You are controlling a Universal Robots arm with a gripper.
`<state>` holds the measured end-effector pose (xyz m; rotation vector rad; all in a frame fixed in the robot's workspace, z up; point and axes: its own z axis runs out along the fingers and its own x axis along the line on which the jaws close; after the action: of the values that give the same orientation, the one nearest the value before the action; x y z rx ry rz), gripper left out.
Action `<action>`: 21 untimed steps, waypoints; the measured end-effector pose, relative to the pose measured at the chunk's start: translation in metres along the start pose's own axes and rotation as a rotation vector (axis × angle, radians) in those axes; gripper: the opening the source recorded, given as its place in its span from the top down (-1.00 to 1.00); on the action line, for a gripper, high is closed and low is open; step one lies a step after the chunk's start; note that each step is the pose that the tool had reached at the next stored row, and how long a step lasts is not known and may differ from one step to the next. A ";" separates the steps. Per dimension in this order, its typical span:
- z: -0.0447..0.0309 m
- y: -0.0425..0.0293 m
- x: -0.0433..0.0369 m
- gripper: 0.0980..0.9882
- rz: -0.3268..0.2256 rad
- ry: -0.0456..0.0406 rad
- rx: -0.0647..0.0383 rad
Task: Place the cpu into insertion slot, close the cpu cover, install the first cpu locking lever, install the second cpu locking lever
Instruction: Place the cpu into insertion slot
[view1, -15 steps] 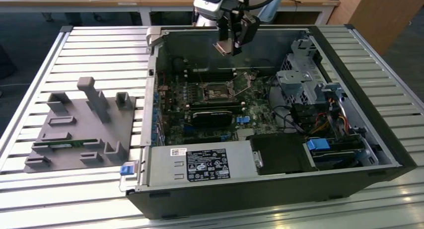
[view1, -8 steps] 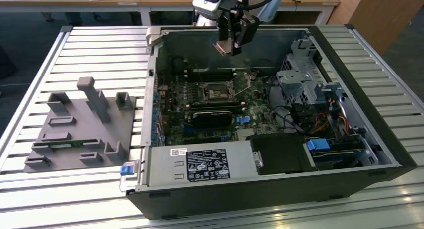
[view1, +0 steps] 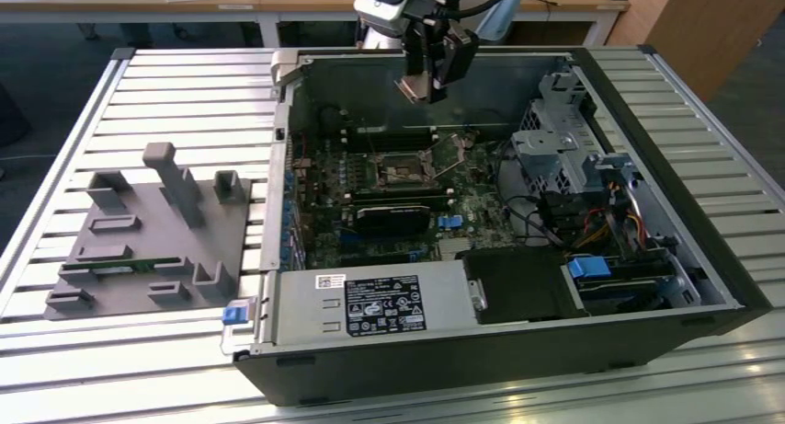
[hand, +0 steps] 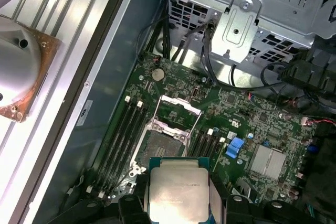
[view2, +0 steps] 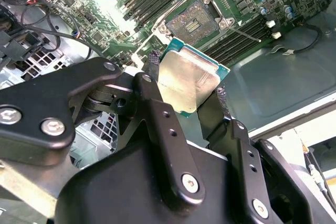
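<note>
A slatted metal table (view1: 147,74) is carrying an open computer case (view1: 687,258) beside a grey fixture (view1: 153,231). The arm is reaching down from above the case's far wall, its gripper (view1: 421,91) hanging over the motherboard. Its 2 fingers (view2: 152,64) are pinching the cpu (view2: 189,80) by opposite edges, well above the insertion slot (hand: 160,145). The cpu cover (hand: 181,104) is standing open.
</note>
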<state>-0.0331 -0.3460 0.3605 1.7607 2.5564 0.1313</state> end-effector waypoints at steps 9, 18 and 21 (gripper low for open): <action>0.0004 -0.0008 0.0003 0.00 0.038 -0.0035 -0.001; 0.0007 -0.0014 0.0005 0.00 0.069 -0.0062 -0.001; 0.0008 -0.0015 0.0005 0.00 0.079 -0.0071 -0.002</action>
<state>-0.0346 -0.3460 0.3597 1.8588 2.4820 0.1289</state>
